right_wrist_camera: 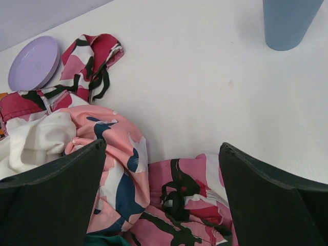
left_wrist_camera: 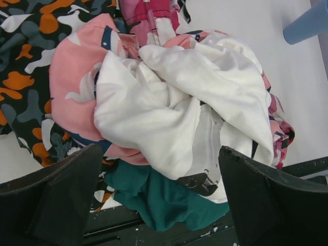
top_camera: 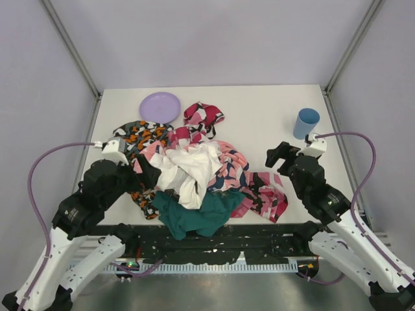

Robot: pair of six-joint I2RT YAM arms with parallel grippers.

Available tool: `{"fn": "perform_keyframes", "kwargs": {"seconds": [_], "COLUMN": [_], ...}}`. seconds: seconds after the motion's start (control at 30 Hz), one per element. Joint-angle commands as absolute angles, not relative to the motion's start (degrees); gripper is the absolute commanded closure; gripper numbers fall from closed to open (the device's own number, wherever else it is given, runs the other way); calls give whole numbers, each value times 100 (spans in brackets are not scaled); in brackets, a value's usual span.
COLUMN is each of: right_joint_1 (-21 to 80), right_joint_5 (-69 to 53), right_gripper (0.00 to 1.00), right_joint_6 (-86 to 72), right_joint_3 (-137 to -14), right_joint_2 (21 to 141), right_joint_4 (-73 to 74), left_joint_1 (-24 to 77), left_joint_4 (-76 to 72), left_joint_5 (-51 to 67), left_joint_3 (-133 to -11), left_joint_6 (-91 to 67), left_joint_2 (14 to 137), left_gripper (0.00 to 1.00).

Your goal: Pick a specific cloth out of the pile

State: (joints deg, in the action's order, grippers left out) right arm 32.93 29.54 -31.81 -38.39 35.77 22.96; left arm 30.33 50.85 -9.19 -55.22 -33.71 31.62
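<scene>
The sky-blue cloth shows in no view and is judged buried in the pile at mid-desk. The nearer left pincer is wide open and empty at the heap's left edge, facing the white garment. The right pincer, likewise wide open and empty, hovers off the pile's right side above a pink patterned garment, near the blue cup. The white garment on top and the dark teal garment at the near edge cover whatever lies beneath, while the purple plate sits behind the heap.

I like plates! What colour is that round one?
The plate is light purple, clearest in the top view.
</scene>
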Motion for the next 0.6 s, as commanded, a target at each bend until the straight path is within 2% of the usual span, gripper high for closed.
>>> {"fn": "perform_keyframes", "kwargs": {"seconds": [0.0,0.13,0.23,0.43,0.57], "right_joint_1": [3313,3313,3313,3313,3313], "right_joint_5": [2681,2373,2067,1793,1609], "right_gripper": [5,5,5,5,5], "right_joint_6": [-3041,-2822,-2672,-2575,-2602], "right_joint_3": [-3753,-3613,-3542,-3375,-3200], "right_joint_2": [3630,3647,3665,3665,3604], "right_joint_4": [1793,1652,1600,1582,1442], "left_joint_1": [3888,5892,6905,7812,7928], "left_joint_4": [4799,5088,5474,5976,5785], "left_joint_5": [-1043,-2177,-2618,-2917,-3094], "left_joint_3": [-6002,-6555,-6715,-5785,-5468], "left_joint_6": [-3041,-2419,-2075,-1977,-2477], "left_joint_2": [3944,4823,5149,5738,6362], "left_gripper": [0,0,0,0,0]}}
